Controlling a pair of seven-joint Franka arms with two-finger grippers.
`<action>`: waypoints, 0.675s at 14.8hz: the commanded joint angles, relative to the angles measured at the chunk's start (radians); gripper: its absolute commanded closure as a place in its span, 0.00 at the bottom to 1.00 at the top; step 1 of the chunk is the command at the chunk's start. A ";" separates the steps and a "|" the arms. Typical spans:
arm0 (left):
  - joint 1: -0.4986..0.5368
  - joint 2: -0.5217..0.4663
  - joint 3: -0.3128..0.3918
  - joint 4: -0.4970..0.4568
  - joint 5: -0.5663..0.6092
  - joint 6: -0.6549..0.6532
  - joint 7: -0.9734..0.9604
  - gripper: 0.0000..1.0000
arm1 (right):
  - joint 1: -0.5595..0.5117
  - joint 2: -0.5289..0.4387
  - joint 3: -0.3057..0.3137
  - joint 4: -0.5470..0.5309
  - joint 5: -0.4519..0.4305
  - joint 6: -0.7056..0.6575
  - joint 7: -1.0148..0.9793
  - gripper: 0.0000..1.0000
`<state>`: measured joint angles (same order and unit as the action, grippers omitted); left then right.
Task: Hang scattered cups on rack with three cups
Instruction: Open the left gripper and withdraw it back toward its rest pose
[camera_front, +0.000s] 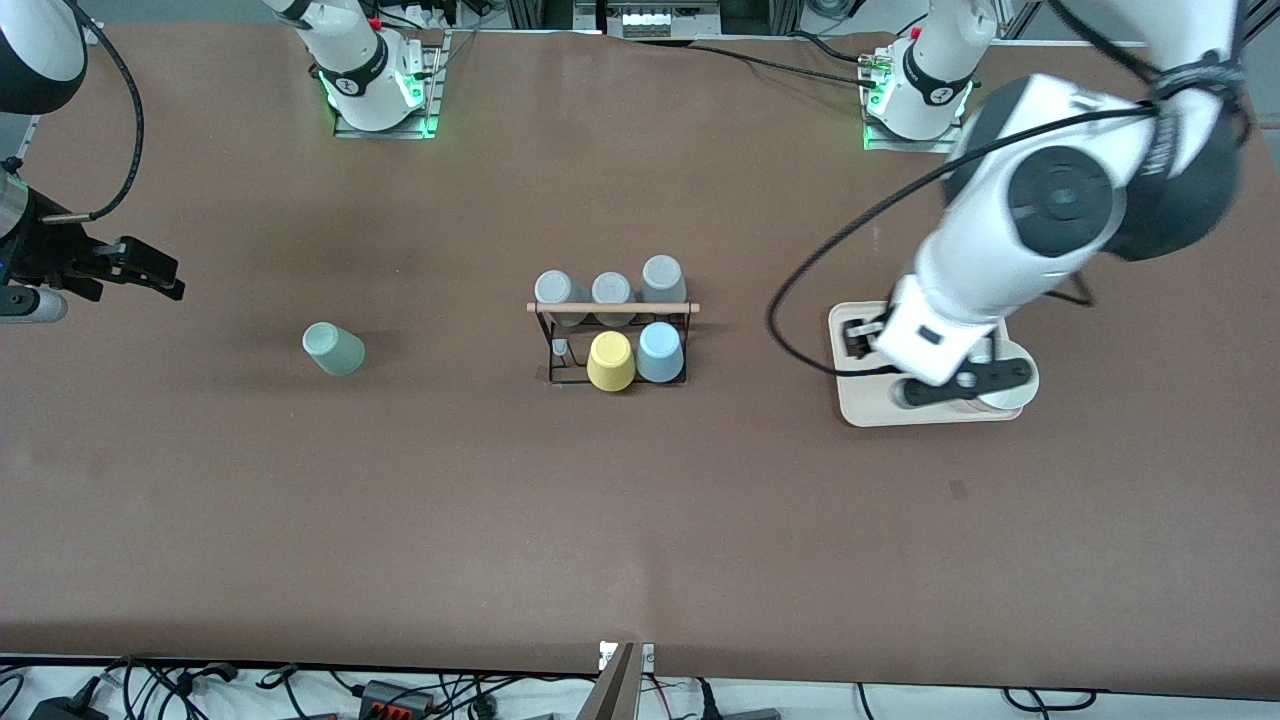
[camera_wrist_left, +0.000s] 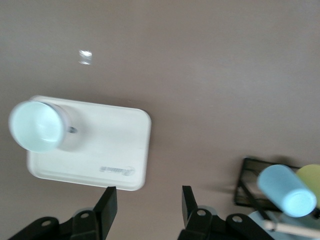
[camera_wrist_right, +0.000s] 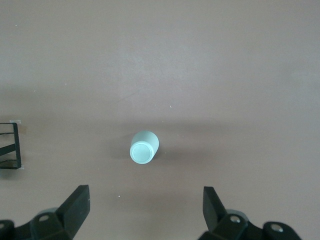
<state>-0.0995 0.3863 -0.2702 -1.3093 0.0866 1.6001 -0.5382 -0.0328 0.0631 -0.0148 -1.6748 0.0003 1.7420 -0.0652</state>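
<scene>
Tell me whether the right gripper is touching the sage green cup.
Apart. In the right wrist view the right gripper is open, with bare table between its fingertips and the sage green cup; the front view shows the gripper well clear of it.

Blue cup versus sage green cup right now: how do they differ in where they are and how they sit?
The light blue cup is hung on the black wire rack beside the yellow cup; the sage green cup stands bottom-up on the bare table, toward the right arm's end. Blue is done; green is not yet hung. Both are small, handleless, tapered and the same size.
</scene>
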 joint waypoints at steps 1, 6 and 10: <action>0.088 -0.090 -0.017 -0.061 0.010 -0.035 0.159 0.38 | -0.010 0.009 0.009 0.020 -0.025 -0.007 -0.008 0.00; 0.201 -0.156 -0.017 -0.064 -0.022 -0.095 0.365 0.31 | -0.001 0.014 0.009 0.020 -0.025 -0.009 -0.005 0.00; 0.231 -0.194 -0.015 -0.064 -0.021 -0.101 0.431 0.24 | 0.002 0.059 0.013 0.020 -0.028 -0.016 -0.005 0.00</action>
<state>0.1132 0.2404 -0.2738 -1.3364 0.0771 1.5050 -0.1499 -0.0269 0.0854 -0.0101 -1.6749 -0.0112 1.7409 -0.0652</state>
